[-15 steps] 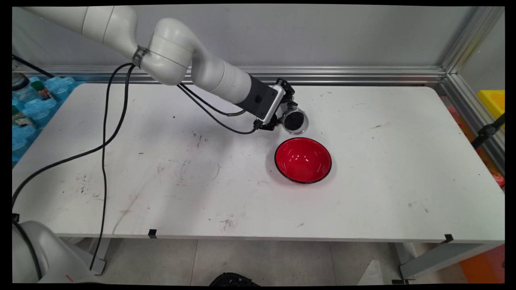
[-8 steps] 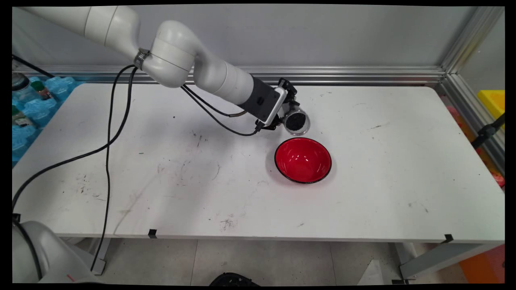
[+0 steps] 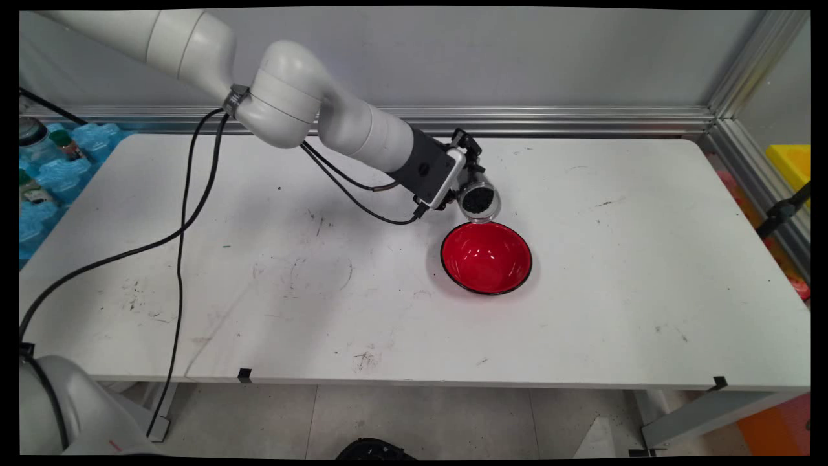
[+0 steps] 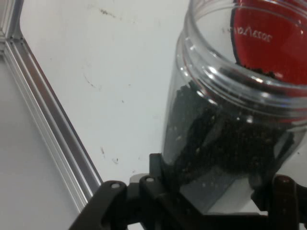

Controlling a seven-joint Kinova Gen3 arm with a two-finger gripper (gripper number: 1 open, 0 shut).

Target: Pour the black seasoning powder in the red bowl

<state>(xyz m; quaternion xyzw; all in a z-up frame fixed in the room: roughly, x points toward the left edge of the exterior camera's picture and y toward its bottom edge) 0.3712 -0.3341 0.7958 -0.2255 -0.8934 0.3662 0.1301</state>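
Note:
My gripper [image 3: 471,188] is shut on a clear plastic jar [image 3: 479,199] that holds dark granules. The jar is tipped on its side, its open mouth facing the near side of the table, just above the far rim of a red bowl [image 3: 486,257] with a black edge. Seen from the hand, the clear jar [image 4: 225,120] fills the right half of the picture, dark granules lie along its lower wall, and the red bowl [image 4: 283,43] shows through its mouth. The bowl's inside looks bare. The gripper [image 4: 216,191] clasps the jar's base.
A white table [image 3: 259,291] with scuff marks carries only the bowl. An aluminium rail [image 3: 550,120] runs along its far edge, also visible in the hand view as the rail [image 4: 48,139]. Black cables [image 3: 181,213] hang from the arm at left. Blue packs [image 3: 58,175] lie beyond the left edge.
The arm has carried the jar a little right and down toward the bowl, tipping its mouth closer to the bowl's far rim.

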